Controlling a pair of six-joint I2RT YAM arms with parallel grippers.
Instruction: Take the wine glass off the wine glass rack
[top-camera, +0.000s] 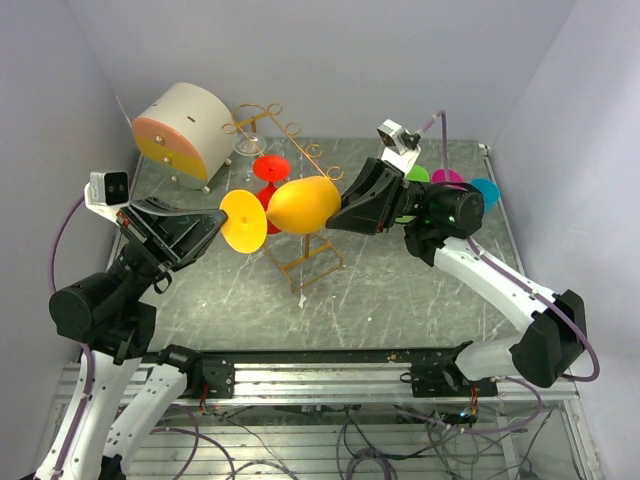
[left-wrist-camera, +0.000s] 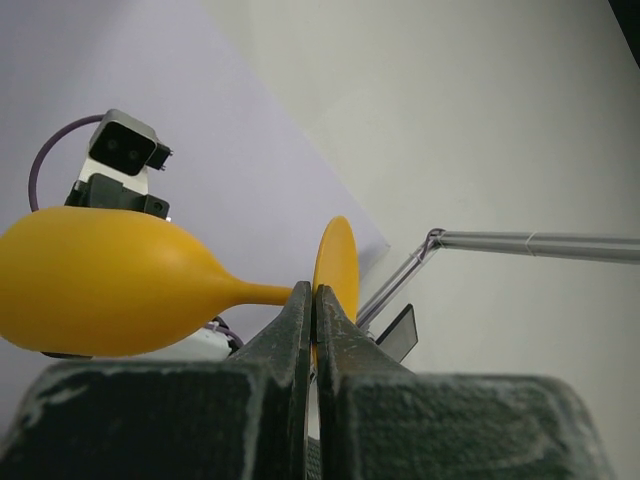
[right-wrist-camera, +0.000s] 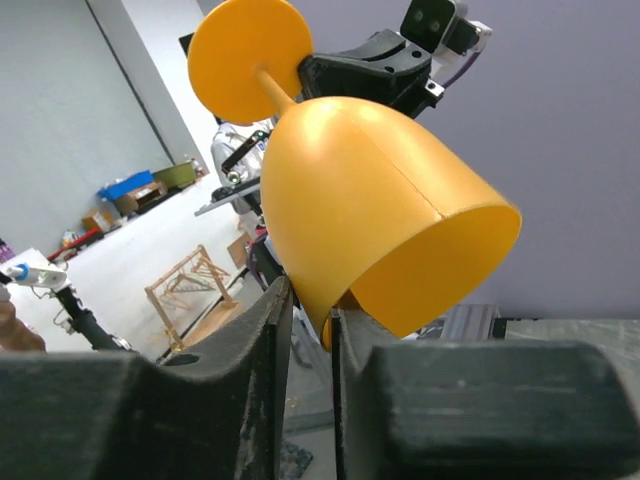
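Note:
A yellow wine glass (top-camera: 300, 203) hangs on its side in the air, in front of the gold wire wine glass rack (top-camera: 292, 133). My left gripper (top-camera: 224, 221) is shut on the edge of its round foot (left-wrist-camera: 336, 262), with the stem and bowl (left-wrist-camera: 100, 285) stretching away to the right. From the other end my right gripper (top-camera: 338, 208) straddles the bowl's rim (right-wrist-camera: 400, 230). One finger is inside and one outside, and they are closing on the wall (right-wrist-camera: 310, 300). A red glass (top-camera: 270, 170) still hangs on the rack.
A round white-and-orange drawer box (top-camera: 185, 130) stands at the back left. Green (top-camera: 417, 174), magenta (top-camera: 446, 178) and blue (top-camera: 486, 190) discs show behind the right arm. The rack's slanted legs (top-camera: 305, 262) rest mid-table, below the held glass.

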